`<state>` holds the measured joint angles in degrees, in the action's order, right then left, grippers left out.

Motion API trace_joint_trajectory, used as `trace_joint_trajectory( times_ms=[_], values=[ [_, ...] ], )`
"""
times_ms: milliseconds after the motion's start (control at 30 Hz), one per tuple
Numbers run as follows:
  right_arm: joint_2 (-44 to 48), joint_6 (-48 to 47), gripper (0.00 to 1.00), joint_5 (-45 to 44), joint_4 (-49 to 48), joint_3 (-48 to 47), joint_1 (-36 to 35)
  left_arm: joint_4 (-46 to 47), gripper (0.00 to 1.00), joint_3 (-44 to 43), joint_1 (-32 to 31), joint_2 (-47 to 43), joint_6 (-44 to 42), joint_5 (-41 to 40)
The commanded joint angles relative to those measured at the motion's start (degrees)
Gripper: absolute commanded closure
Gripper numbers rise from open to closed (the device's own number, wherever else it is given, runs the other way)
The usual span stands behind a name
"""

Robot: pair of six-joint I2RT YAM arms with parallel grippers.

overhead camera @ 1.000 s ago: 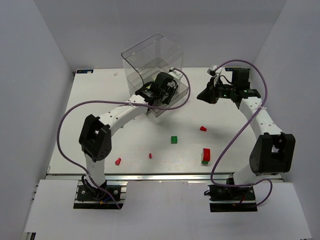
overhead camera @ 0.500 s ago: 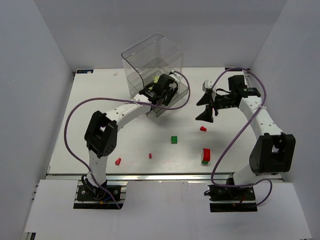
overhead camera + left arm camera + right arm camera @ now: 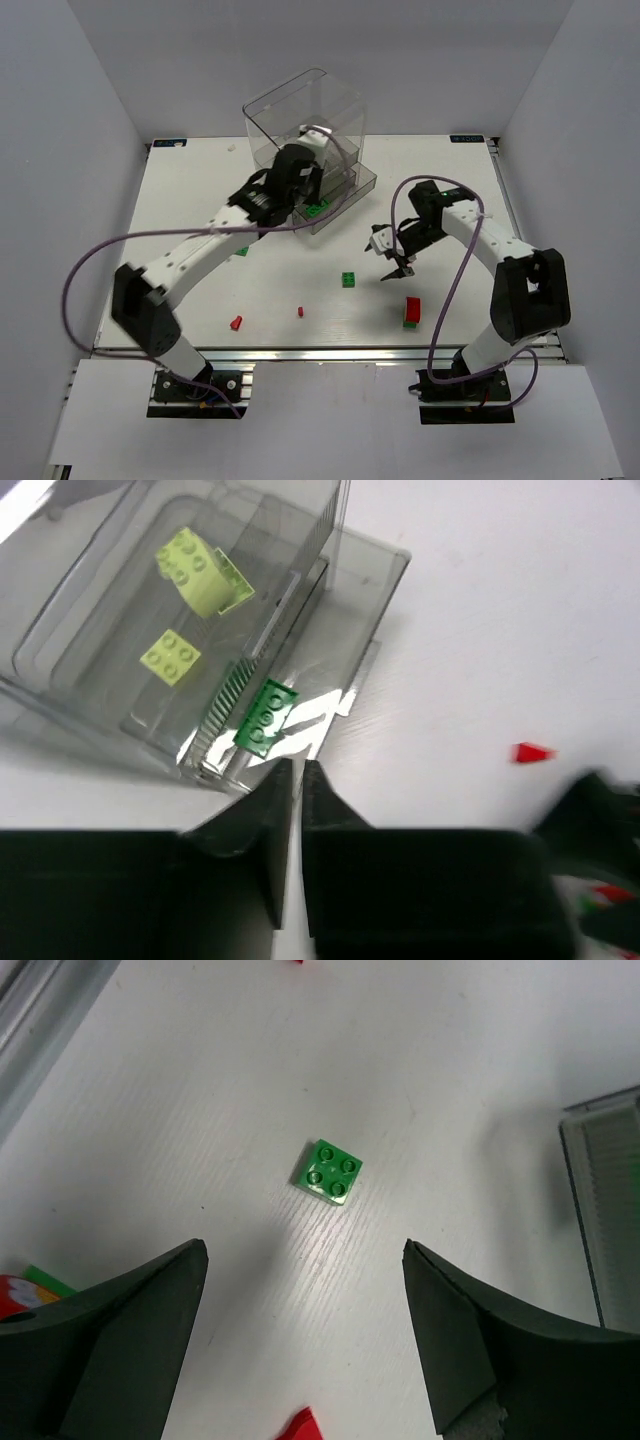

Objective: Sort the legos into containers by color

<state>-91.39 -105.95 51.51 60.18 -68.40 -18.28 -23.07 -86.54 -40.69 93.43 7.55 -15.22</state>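
The right gripper [image 3: 305,1252] hangs over the white table [image 3: 180,180], jaws spread wide with nothing between them. The likely target is the small dark green square plastic brick [image 3: 327,1171], lying flat with its four studs up, alone on bare table.

In the wrist view the green brick sits just ahead of the fingertips. It is almost on the centre line between them, a touch toward the finger on the right of the picture. From above, it lies on the left arm's side of the gripper and a little nearer the bases.

Being square, it has no long axis to worry about. Its edges are slanted to the closing line, though, so I'd expect a small wrist twist before the pinch.

The right arm is clearly the nearer one. The left gripper [image 3: 297,770] has its fingers pressed together, empty, at the front lip of the clear grey-tinted plastic drawer unit [image 3: 385,570], well apart from the green brick.

Pale yellow-green bricks [image 3: 190,560] sit further back in the unit. One dark green studded plate [image 3: 265,717] lies in the front drawer, presumably where this brick belongs.
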Motion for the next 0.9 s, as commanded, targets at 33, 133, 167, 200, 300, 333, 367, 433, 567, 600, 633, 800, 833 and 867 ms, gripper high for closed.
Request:
trace_joint_trajectory(
  times_ms=[33, 133, 167, 200, 300, 333, 367, 433, 567, 600, 633, 800, 833, 867],
  values=[
    [-4.40, -20.92, 0.16, -6.67, 1.07, -2.52, -3.51, -0.13, 0.68, 9.43, 0.26, -16.76, 13.79, 1.08],
    [-8.35, -24.81, 0.16, -10.18, 1.17, -5.16, -6.14, -3.28, 0.35, 16.46, 0.26, -24.92, 20.64, -2.69],
    [-10.19, -25.44, 0.16, -11.42, 0.73, -5.77, -6.93, -4.43, 0.30, 17.97, 0.26, -26.44, 24.58, -5.23],
    [-10.99, -26.05, 0.16, -13.60, -0.32, -6.13, -7.46, -5.31, 0.26, 19.64, 0.26, -27.76, 26.10, -6.30],
    [-14.59, -29.04, 0.15, -17.65, -0.51, -8.85, -9.57, -8.13, 0.22, 25.01, 0.26, -33.03, 33.65, -9.47],
    [-15.38, -29.48, 0.15, -18.45, -0.51, -10.51, -9.93, -8.39, 0.21, 26.32, 0.26, -34.18, 35.24, -9.82],
    [-16.61, -30.27, 0.15, -19.85, -0.68, -11.13, -11.15, -8.48, 0.21, 28.77, 0.26, -36.63, 37.95, -10.35],
    [-17.67, -30.54, 0.15, -21.09, -1.82, -12.01, -12.47, -8.31, 0.21, 30.98, 0.26, -39.01, 41.47, -11.49],
    [-20.39, -32.12, 0.15, -24.95, -2.27, -13.95, -14.67, -8.74, 0.21, 35.03, 0.26, -43.93, 44.65, -12.11],
    [-20.84, -33.08, 0.15, -25.40, -2.18, -14.21, -15.37, -9.01, 0.21, 35.65, 0.26, -44.21, 44.92, -12.20],
    [-21.10, -33.61, 0.16, -25.92, -2.09, -14.39, -15.64, -10.05, 0.21, 35.74, 0.26, -44.47, 45.35, -12.37],
    [-21.81, -36.95, 0.16, -27.51, -1.47, -13.78, -17.22, -11.65, 0.20, 36.88, 0.26, -45.79, 46.59, -12.99],
    [-21.81, -37.65, 0.16, -27.60, -1.39, -13.86, -17.40, -11.56, 0.20, 37.06, 0.26, -46.05, 47.11, -13.16],
    [-21.98, -37.92, 0.17, -27.77, -1.47, -13.78, -17.75, -11.56, 0.20, 37.50, 0.26, -46.32, 47.46, -13.25]
  ],
)
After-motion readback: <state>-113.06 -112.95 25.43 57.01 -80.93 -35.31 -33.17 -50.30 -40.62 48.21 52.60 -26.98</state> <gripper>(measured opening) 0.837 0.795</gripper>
